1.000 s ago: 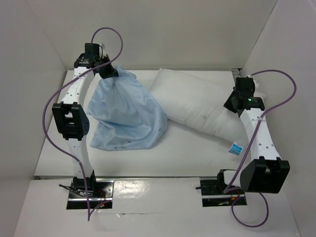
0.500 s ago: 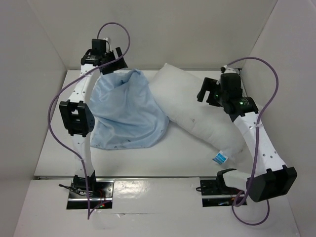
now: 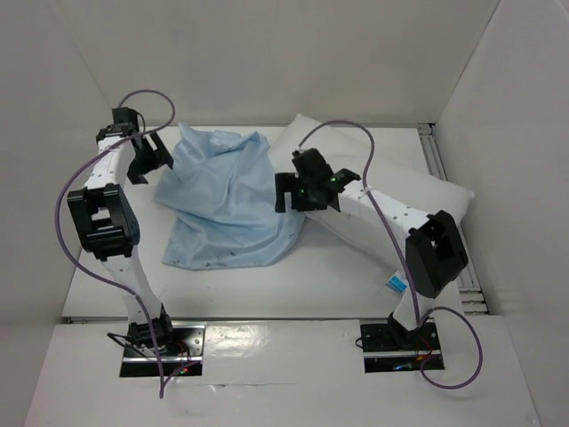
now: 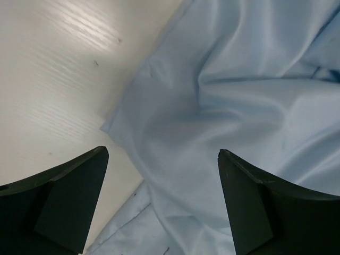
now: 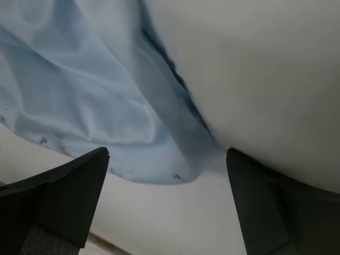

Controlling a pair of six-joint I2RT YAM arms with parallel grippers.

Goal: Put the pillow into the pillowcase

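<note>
Bench (image 3: 338, 276): white, walled on three sides. Both task things lie on it.

Pillow (image 3: 391, 160): flat on the bench's far right part, running from mid far edge toward the right edge. A second ago its right end was pinched; it has since been let go and has settled. It is wholly outside the sack.

Pillowcase (image 3: 227, 200): a second ago it hung from one pinched far corner like a tent. It is now dropped and slumped in a wrinkled heap in the far-left part of the bench. Its right edge touches the pillow's left flank and seems tucked slightly under it in the right wrist view. I cannot see its mouth anywhere.

Right hand (image 3: 307, 197): it has swung from the right edge across the pillow. The jaws are wide with nothing between them, hovering over the seam where cloth meets cushion.

Left hand (image 3: 153, 162): it has pulled back toward the left edge. The jaws are wide and empty, above the pillowcase's left border where it meets bare bench.

Tag (image 3: 396, 284): blue and white, at the pillow's near right end, beside the right arm's elbow.

My read is that both grips were released together, so this is a regrasp. No insertion has begun. Next I need to find the open hem and hold it open.
</note>
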